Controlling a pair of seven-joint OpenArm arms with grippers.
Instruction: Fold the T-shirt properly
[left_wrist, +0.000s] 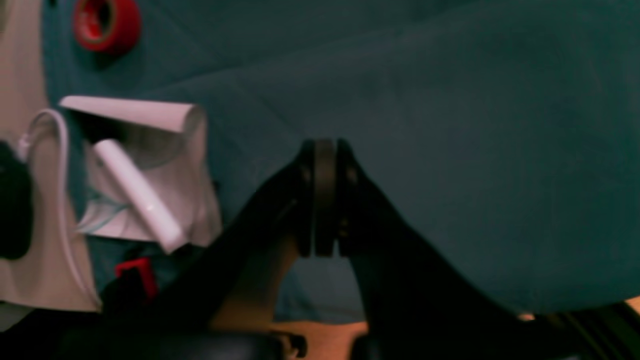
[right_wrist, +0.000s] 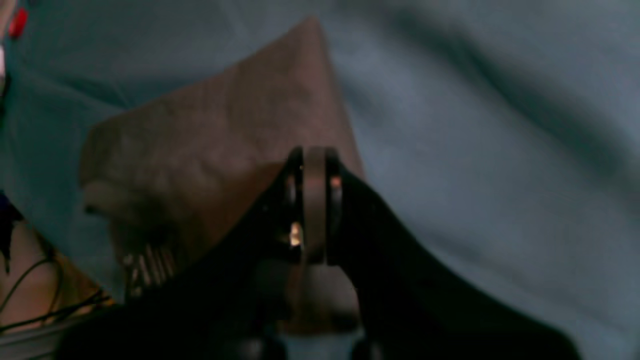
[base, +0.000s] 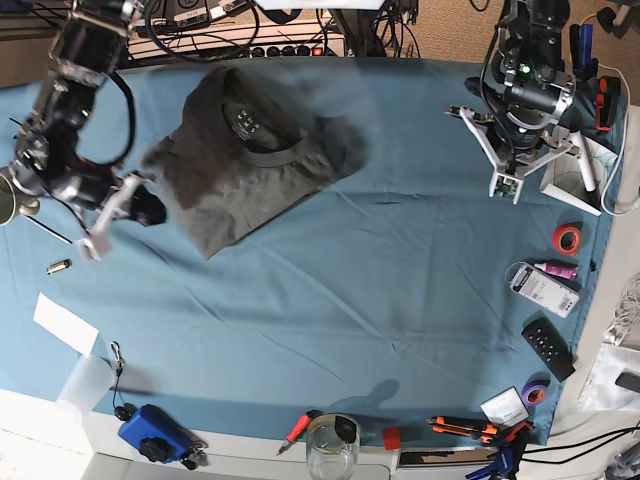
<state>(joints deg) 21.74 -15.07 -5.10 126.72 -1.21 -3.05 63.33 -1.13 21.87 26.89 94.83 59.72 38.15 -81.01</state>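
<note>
On the teal-blue table cloth (base: 400, 270), toward the far left of the base view, the T-shirt (base: 245, 165) lies folded into a compact, skewed bundle, ribbed collar and small white neck label facing up, one corner pointing toward the near edge. Right gripper (base: 125, 205) sits just beside the shirt's left edge, blurred; the right wrist view shows its jaws pressed together with no cloth between them, and a brownish-looking fold of the T-shirt (right_wrist: 215, 140) behind the tips. Left gripper (base: 518, 165) hangs above the cloth at the far right, well apart from the shirt; the left wrist view shows its fingers (left_wrist: 325, 200) clenched on nothing, over bare cloth. A red tape roll (base: 567, 239) and a black remote (base: 548, 348) lie near the right edge.
</note>
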